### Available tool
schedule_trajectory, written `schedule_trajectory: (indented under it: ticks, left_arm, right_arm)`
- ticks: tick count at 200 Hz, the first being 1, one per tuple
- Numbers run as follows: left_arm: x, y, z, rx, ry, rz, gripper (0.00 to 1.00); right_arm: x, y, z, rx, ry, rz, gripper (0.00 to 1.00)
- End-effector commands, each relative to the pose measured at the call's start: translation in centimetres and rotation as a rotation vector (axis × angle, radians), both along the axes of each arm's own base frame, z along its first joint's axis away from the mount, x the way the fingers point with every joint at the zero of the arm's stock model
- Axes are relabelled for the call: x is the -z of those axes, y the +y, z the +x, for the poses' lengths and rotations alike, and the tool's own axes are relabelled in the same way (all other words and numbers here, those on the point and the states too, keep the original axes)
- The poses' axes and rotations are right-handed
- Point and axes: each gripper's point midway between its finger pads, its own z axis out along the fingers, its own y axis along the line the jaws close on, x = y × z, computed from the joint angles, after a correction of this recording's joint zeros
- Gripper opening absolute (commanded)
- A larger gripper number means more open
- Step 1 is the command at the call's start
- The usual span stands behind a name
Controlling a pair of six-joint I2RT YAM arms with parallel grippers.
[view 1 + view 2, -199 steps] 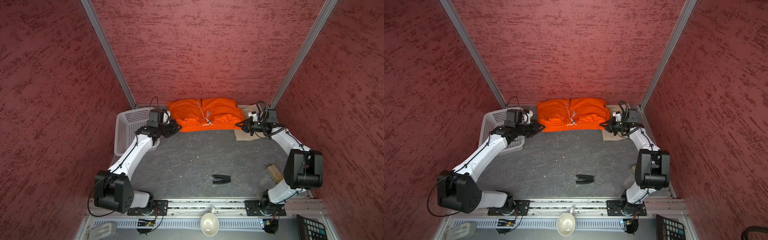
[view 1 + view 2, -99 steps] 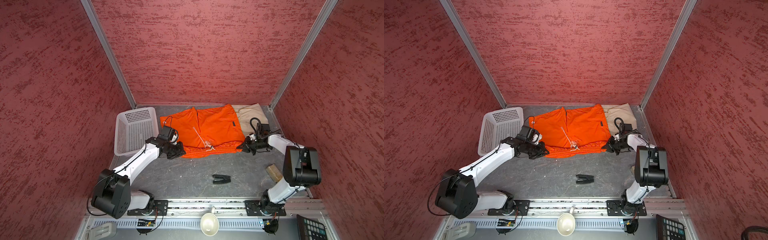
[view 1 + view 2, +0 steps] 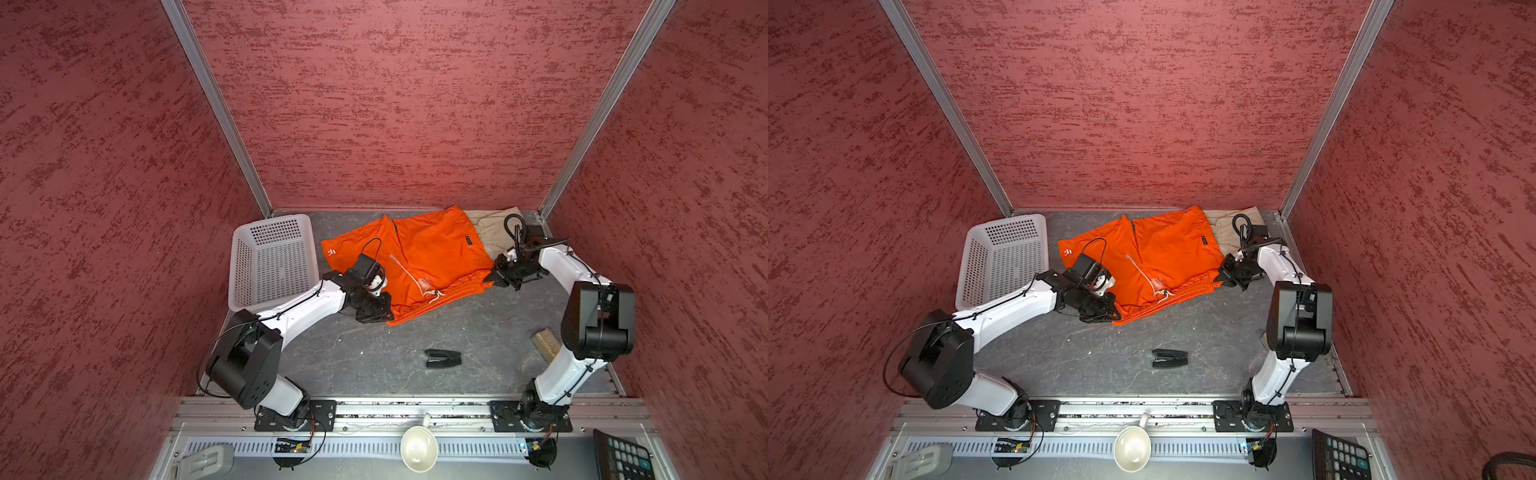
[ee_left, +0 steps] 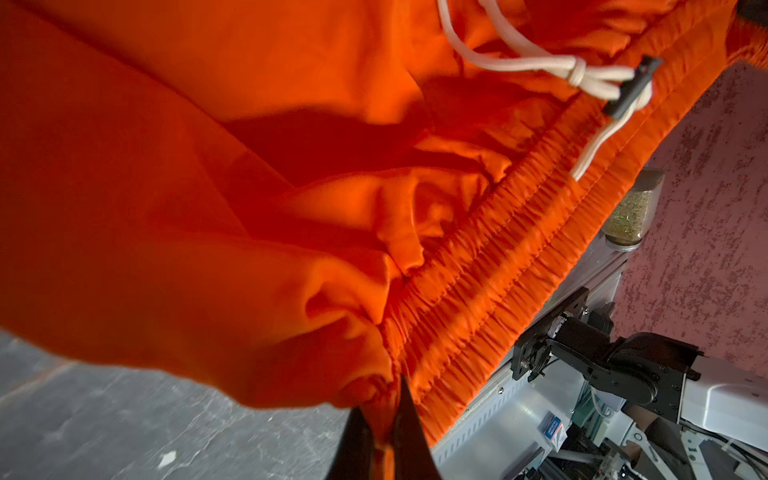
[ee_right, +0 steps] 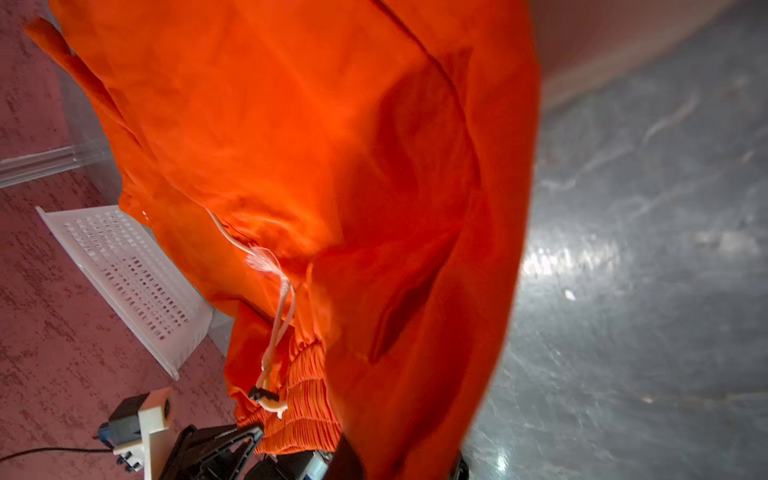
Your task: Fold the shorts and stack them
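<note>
Left wrist view: saw the left gripper (image 4: 382, 399) pressed shut on a pinch of the orange shorts (image 4: 249, 208) at one end of the gathered waistband (image 4: 498, 270), with cloth squeezed between the two dark fingers. Found the right gripper (image 3: 491, 280) likewise closed on the opposite waist corner in both top views, with fabric bunched at its tip. Traced the waistband's long axis straight from one set of jaws to the other, slanting across the table (image 3: 374, 361), left end nearer the robot's base, white drawstring (image 3: 417, 279) lying about midway. Placed the legs beyond both grips, spread toward the back wall, leaving all loose cloth on the far side of the jaws. Spotted the beige shorts (image 3: 494, 226) in the far right corner, partly under the orange pair, just behind the right arm and well apart from the left. Judged the shorts to need laying out flat by drawing the held waist edge down toward the robot's base, both arms moving together. Could not confirm contact between waist edge and table.
</note>
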Motion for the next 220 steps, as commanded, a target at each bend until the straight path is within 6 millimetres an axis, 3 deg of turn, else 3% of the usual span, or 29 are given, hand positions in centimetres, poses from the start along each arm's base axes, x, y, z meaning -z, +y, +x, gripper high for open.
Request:
schedule_trajectory:
  ticks: [1,36,75,92,111,118,135,150,185,220]
  left_arm:
    - [0.6,-0.9,-1.1,0.075,0.04,0.038,0.03]
    - [-0.2,-5.2,-0.7,0.193,0.027,0.005,0.03]
    - [-0.6,-9.6,-1.2,0.337,-0.006,-0.028,0.06]
    - [-0.9,-11.5,-1.5,0.407,-0.007,-0.035,0.11]
    - [-1.5,-12.5,-1.9,0.464,-0.028,-0.032,0.25]
    - [-1.8,-12.4,-1.8,0.462,-0.036,-0.032,0.31]
    - [-2.8,-11.8,-1.3,0.444,-0.063,-0.031,0.47]
    - [-3.9,-10.9,-0.7,0.416,-0.094,-0.027,0.55]
    - [-5.6,-7.6,2.2,0.263,-0.151,-0.025,0.6]
    - [-5.4,-3.3,6.3,0.055,-0.15,-0.047,0.6]
  right_arm:
    - [-0.3,-4.4,3.3,0.033,-0.062,-0.166,0.0]
    - [-2.8,-4.5,7.8,-0.001,-0.133,-0.153,0.0]
    - [-3.7,-6.1,10.6,-0.034,-0.151,-0.236,0.0]
    - [-3.8,-6.8,11.8,-0.051,-0.161,-0.269,0.0]
    - [-4.1,-7.2,12.8,-0.072,-0.165,-0.29,0.0]
    - [-4.3,-7.6,13.0,-0.074,-0.169,-0.307,0.0]
    - [-5.0,-8.8,13.1,-0.058,-0.173,-0.355,0.27]
    - [-6.4,-9.8,12.7,-0.031,-0.192,-0.388,0.39]
    - [-9.6,-10.4,9.7,0.009,-0.231,-0.42,0.45]
    - [-8.9,-7.3,3.8,0.076,-0.263,-0.282,0.46]
